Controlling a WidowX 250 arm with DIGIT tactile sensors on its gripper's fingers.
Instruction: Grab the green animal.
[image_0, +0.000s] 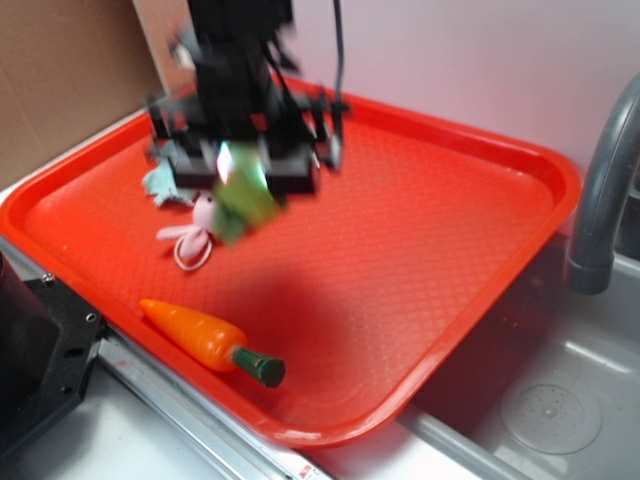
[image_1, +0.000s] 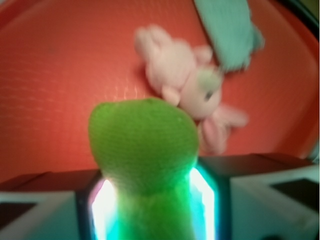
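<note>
The gripper pinches the green animal tight between its two fingers, so the toy hangs straight under it, up above the tray, near the bunny.

Uneven light fills both views. In the exterior view my claw and the green animal smear with motion blur at upper left; the carrot at lower left stays sharp, and a soft shadow darkens the tray at centre. From my wrist, everything is soft: the animal looms out of focus, white-cyan glare flares beside it at the bottom, and the bunny blurs above.
</note>
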